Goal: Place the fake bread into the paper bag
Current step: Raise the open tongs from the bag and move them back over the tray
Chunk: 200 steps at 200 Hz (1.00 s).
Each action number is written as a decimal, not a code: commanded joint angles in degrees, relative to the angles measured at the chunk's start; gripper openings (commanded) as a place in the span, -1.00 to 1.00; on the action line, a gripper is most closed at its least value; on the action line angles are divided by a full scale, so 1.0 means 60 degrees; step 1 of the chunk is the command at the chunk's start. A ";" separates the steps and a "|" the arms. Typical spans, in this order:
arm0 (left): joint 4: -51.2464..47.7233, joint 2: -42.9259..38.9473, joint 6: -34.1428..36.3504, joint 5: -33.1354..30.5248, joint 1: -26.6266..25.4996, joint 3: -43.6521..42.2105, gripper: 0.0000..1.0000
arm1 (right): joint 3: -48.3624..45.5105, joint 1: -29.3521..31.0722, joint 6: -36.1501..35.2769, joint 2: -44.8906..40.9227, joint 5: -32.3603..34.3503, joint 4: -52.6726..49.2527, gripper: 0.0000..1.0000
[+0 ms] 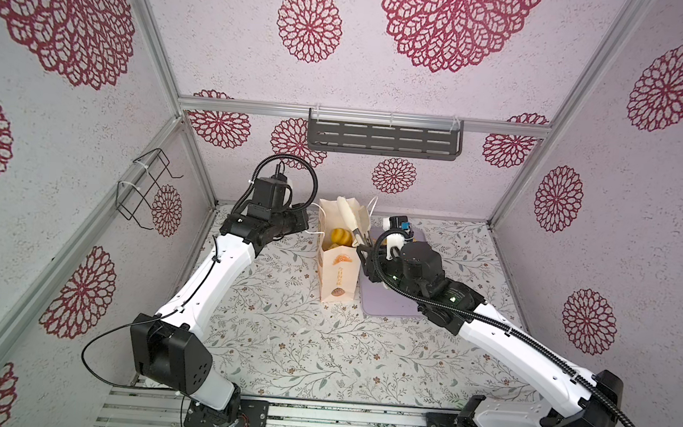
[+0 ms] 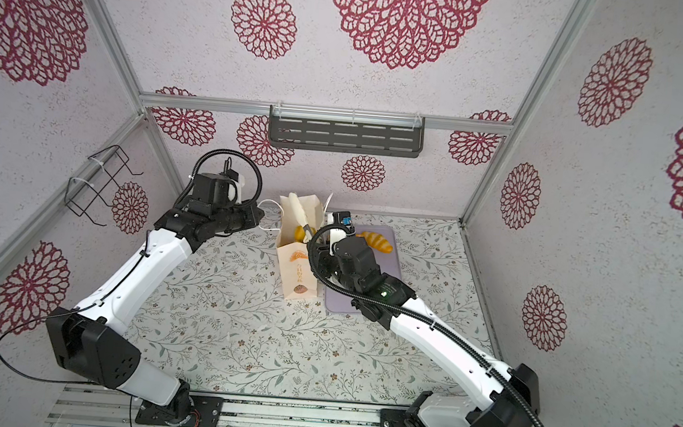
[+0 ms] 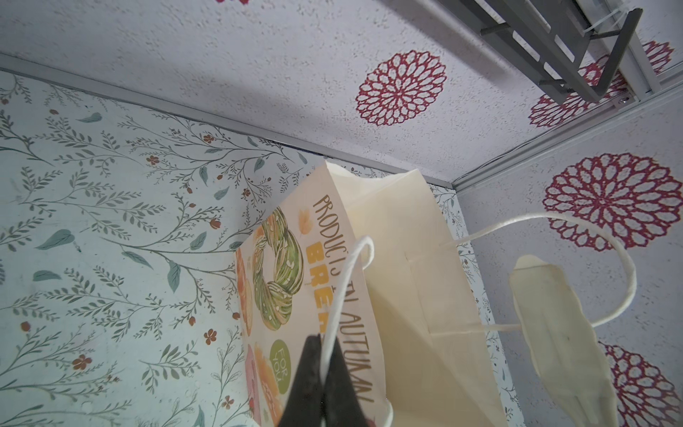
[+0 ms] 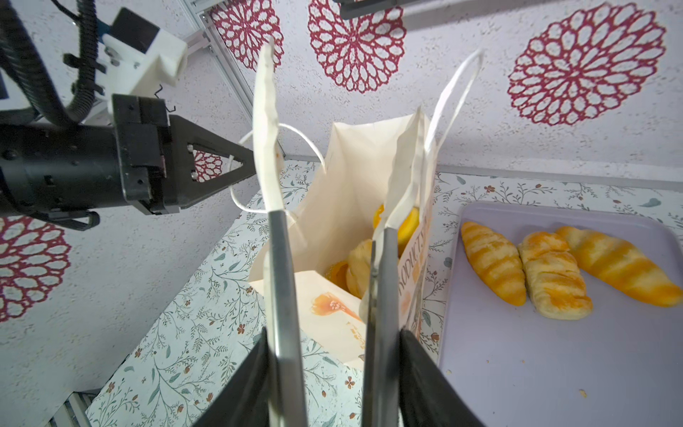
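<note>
We see our left pincer point(image 3: 326, 342) pinching the white cord handle point(image 3: 347, 281) of the cream printed paper bag point(image 1: 336, 281), our right pincer point(image 4: 334, 355) gripping metal tongs point(image 4: 282, 277), and golden toy breads point(image 4: 493, 262) inside the bag and on the lilac tray point(image 4: 554, 369) at its three o'clock.

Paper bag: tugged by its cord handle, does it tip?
Likely tippy: the paper bag is tall and narrow-footed. Probably floppy; its thin walls crease at the rim. Bread inside may ballast it; left end effector pinches only the cord handle.
</note>
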 commanded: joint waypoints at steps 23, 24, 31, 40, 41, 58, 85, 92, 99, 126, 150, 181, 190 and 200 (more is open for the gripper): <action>-0.0056 -0.0399 0.0176 -0.0155 -0.0076 0.0197 -1.00 | 0.0067 0.0052 0.0053 -0.0848 0.0496 0.0446 0.03; -0.0057 -0.0402 0.0173 -0.0155 -0.0075 0.0197 -1.00 | 0.0065 0.0048 0.0049 -0.0860 0.0501 0.0438 0.03; -0.0058 -0.0402 0.0168 -0.0167 -0.0071 0.0196 -1.00 | 0.0028 0.0056 0.0074 -0.0908 0.0532 0.0446 0.03; -0.0058 -0.0422 0.0175 -0.0209 -0.0073 0.0185 -1.00 | -0.0009 0.0058 0.0096 -0.1006 0.0544 0.0438 0.03; -0.0050 -0.0420 0.0173 -0.0218 -0.0074 0.0184 -1.00 | -0.0017 0.0052 0.0093 -0.1012 0.0547 0.0435 0.03; -0.0058 -0.0483 0.0180 -0.0335 -0.0070 0.0164 -1.00 | -0.0075 0.0059 0.0146 -0.1167 0.0607 0.0389 0.03; -0.0043 -0.0551 0.0192 -0.0486 -0.0074 0.0121 -1.00 | -0.0143 0.0052 0.0212 -0.1392 0.0706 0.0210 0.03; -0.0043 -0.0554 0.0195 -0.0485 -0.0075 0.0124 -1.00 | -0.0153 0.0056 0.0220 -0.1441 0.0714 0.0143 0.03; -0.0043 -0.0558 0.0197 -0.0512 -0.0068 0.0115 -1.00 | -0.0184 0.0059 0.0244 -0.1516 0.0739 0.0062 0.03; -0.0138 -0.0618 0.0099 -0.1064 -0.0074 0.0063 -1.00 | -0.0396 0.0057 0.0346 -0.1836 0.0989 -0.0203 0.04; -0.0047 -0.0731 0.0109 -0.1301 -0.0020 -0.0053 -1.00 | -0.0665 0.0058 0.0410 -0.2176 0.1291 -0.0410 0.03; -0.0043 -0.0602 0.0076 -0.1029 -0.0001 -0.0030 -1.00 | -0.0908 0.0041 0.0440 -0.2514 0.1782 -0.0885 0.04; -0.0028 -0.0558 0.0082 -0.0976 0.0001 -0.0012 -1.00 | -0.0988 0.0041 0.0429 -0.2604 0.1899 -0.0997 0.05; -0.0028 -0.0523 0.0057 -0.0953 -0.0001 -0.0008 -1.00 | -0.1113 0.0041 0.0412 -0.2720 0.2052 -0.1117 0.06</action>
